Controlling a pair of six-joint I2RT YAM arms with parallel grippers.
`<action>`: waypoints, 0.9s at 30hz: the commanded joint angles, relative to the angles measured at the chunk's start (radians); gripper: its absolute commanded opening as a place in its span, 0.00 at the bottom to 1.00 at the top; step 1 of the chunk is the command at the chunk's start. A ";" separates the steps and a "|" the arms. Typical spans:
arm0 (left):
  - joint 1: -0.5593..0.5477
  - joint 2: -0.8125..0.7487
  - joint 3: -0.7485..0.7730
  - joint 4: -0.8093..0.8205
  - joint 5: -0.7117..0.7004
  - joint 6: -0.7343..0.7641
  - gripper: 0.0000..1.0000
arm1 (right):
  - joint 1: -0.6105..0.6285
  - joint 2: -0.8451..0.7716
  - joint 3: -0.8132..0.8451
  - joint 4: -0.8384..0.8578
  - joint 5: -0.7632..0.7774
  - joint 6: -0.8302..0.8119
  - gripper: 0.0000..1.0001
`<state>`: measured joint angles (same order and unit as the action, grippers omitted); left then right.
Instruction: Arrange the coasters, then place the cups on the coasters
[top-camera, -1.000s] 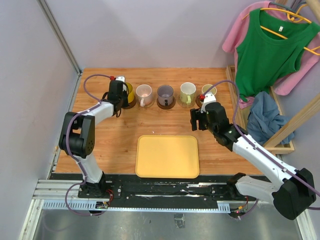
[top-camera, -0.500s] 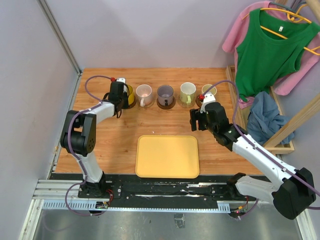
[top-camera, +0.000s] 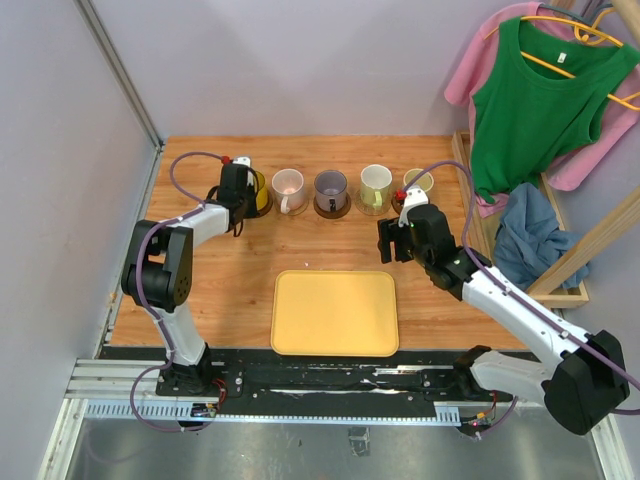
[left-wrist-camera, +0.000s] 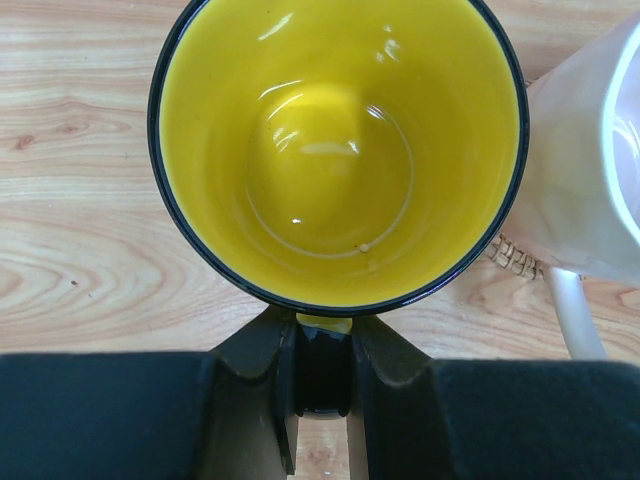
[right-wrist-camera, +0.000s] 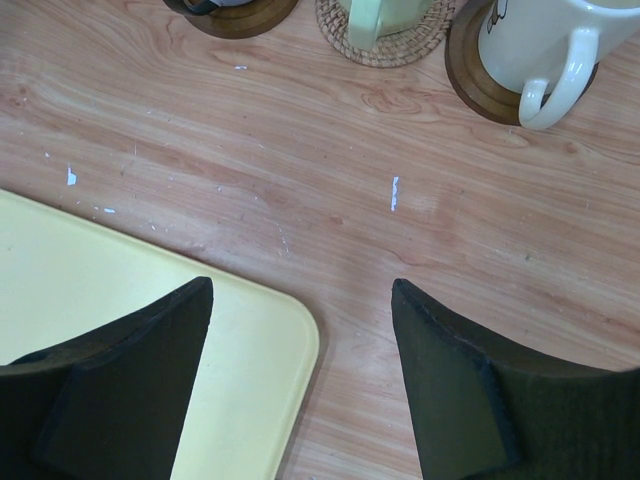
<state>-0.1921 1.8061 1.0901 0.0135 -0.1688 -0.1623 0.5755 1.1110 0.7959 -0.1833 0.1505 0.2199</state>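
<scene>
Five cups stand in a row at the back of the table, each on a coaster. My left gripper (top-camera: 243, 190) (left-wrist-camera: 323, 340) is shut on the handle of the yellow cup (top-camera: 259, 184) (left-wrist-camera: 335, 150), which sits on a dark coaster (top-camera: 263, 209). To its right come the pink cup (top-camera: 288, 184) (left-wrist-camera: 590, 190), the purple-grey cup (top-camera: 330, 186), the green-white cup (top-camera: 375, 182) and the cream cup (top-camera: 418, 181) (right-wrist-camera: 530, 40). My right gripper (top-camera: 395, 240) (right-wrist-camera: 300, 290) hangs open over bare wood in front of the cream cup, holding nothing.
A yellow tray (top-camera: 335, 312) (right-wrist-camera: 120, 330) lies in the middle near the front; its corner is under my right gripper. Hanging clothes (top-camera: 540, 110) and a wooden rack (top-camera: 580, 250) border the table's right side. A wall runs along the left.
The left wrist has shifted very slightly at the yellow cup. The right gripper has edged a little to the left. Both keep their jaw openings.
</scene>
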 joint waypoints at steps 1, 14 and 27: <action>0.006 -0.008 -0.001 0.086 -0.034 -0.007 0.00 | -0.019 0.004 0.037 0.018 -0.014 0.015 0.73; 0.006 -0.007 -0.014 0.093 -0.016 -0.033 0.01 | -0.019 0.007 0.035 0.018 -0.019 0.014 0.73; 0.006 0.005 -0.022 0.104 0.013 -0.052 0.01 | -0.019 0.006 0.034 0.019 -0.023 0.018 0.73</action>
<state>-0.1921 1.8061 1.0687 0.0418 -0.1749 -0.2005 0.5755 1.1172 0.7956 -0.1833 0.1375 0.2283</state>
